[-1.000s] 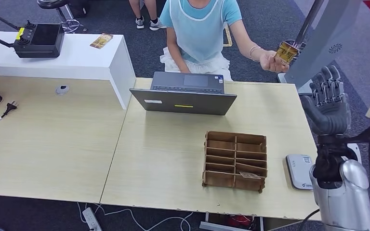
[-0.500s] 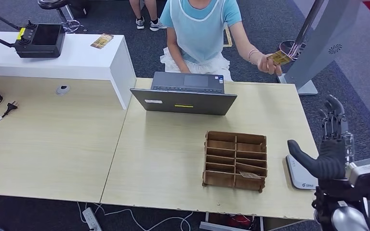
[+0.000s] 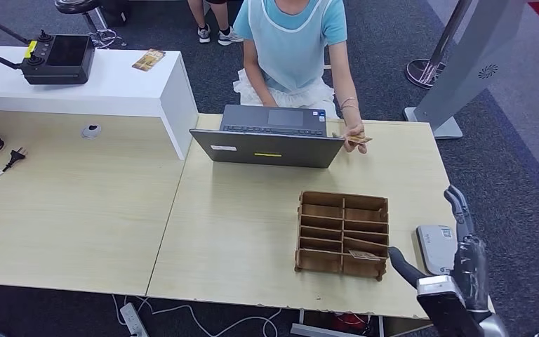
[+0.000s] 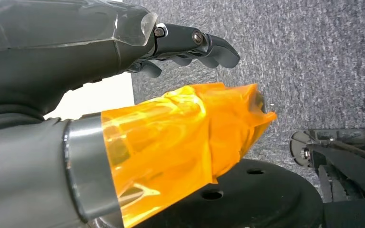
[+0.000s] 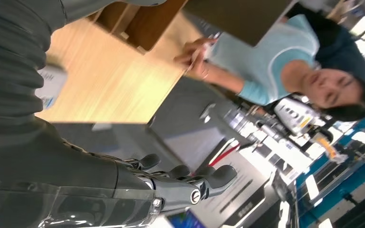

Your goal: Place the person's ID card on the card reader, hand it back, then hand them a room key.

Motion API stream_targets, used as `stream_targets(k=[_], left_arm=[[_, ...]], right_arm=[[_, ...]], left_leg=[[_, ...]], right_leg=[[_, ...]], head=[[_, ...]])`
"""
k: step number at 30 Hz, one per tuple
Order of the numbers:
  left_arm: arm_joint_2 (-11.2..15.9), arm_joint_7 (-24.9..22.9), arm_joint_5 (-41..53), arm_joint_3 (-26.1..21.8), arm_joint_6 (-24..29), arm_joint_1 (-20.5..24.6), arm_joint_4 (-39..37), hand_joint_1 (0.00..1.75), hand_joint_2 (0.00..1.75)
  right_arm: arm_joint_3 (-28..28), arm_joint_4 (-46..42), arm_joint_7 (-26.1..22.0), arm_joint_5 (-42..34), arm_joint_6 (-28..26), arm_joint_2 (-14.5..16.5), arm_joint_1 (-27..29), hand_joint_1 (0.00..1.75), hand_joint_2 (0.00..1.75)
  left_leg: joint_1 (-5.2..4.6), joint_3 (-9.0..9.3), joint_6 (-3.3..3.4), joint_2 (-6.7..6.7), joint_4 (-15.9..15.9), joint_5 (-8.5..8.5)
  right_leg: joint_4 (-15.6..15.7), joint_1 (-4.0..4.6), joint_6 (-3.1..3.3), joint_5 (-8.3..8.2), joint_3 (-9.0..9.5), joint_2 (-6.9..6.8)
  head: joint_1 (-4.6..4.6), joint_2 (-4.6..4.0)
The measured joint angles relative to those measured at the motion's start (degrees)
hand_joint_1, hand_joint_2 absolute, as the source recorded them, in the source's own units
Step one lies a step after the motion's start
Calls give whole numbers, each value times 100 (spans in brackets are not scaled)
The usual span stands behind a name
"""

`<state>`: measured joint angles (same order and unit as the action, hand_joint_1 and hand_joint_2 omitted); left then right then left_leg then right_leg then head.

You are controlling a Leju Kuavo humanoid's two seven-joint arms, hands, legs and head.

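A person behind the desk pinches a small tan card (image 3: 358,139) just off the laptop's right corner; it also appears in the right wrist view as the card (image 5: 196,56). The white card reader (image 3: 436,248) lies flat at the table's right edge. My right hand (image 3: 465,265) is raised well above the table near that edge, fingers spread and holding nothing; the right wrist view shows the same hand (image 5: 104,183) with straight fingers. A card (image 3: 365,255) lies in a near slot of the brown wooden organizer (image 3: 342,234). My left hand (image 4: 100,52) hangs over the carpet, holding nothing.
An open grey laptop (image 3: 270,137) stands at the table's far edge before the person. A white counter (image 3: 112,88) at the far left carries a black controller (image 3: 56,57) and a small booklet (image 3: 147,59). A grey kiosk base (image 3: 463,70) stands on the floor at the right.
My right hand has dropped from near the person's outstretched hand to well above the table's right edge. The person has drawn the card back to the laptop's corner.
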<state>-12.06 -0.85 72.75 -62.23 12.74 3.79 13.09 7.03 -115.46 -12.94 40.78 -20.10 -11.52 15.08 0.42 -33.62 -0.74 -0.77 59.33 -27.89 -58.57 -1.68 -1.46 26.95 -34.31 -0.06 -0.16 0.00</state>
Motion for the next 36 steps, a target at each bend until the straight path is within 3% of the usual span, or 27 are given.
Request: stream_targets(k=[7,18,36], left_arm=[[-25,-55,92,-17,-19,2,0,0,0],[-22,-60,293,-13,-83,17,0,0,0],[-22,-132,243,-15,-105,21,0,0,0]], right_arm=[[273,60,977,1485,-613,0,226,0,175],[576,289,1512,3534,-1055,-3,95,0,175],[1033,430,2313,3846,-635,-463,85,0,175]], left_leg=[[0,2,0,3,0,0],[0,3,0,5,0,0],[-1,4,0,5,0,0]], right_leg=[[0,0,0,0,0,2],[0,0,0,-1,1,3],[0,0,0,-1,1,3]], head=[[-1,0],[-1,0],[-1,0]])
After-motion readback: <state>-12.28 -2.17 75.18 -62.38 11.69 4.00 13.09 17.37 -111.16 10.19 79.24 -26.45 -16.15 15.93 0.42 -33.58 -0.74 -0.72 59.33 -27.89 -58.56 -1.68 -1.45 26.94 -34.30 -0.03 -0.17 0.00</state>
